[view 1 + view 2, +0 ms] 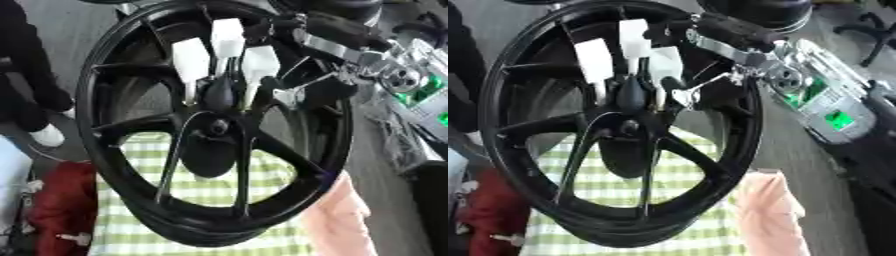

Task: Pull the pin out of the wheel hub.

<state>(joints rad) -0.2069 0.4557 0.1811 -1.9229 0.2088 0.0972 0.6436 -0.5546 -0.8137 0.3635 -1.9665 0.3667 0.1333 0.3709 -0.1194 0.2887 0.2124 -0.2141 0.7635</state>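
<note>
The glossy black spoked wheel hub [210,130] stood nearly upright and tilted, filling most of both views, with its lower rim over a green-and-white checked cloth [219,185]. At the hub's centre a small round boss [217,127] was visible; whether this was the pin could not be told.

The robot's right hand [636,70], with black and silver fingers [592,60], came in from the upper right of the hub on an arm with silver joints [745,50]. Its fingers pointed left and reached towards the white-tipped parts standing just above the hub's centre. A dark rounded part [632,95] sat between these white-tipped parts, but whether the hand had closed on anything could not be told. The left hand did not appear in either view.

To the right of the hub, below its rim, lay a pale pink cloth [772,210]. To the lower left of the hub lay a red object [61,205]. The right hand and forearm, to the right of the hub, were silver-grey with green lit parts [833,115].
</note>
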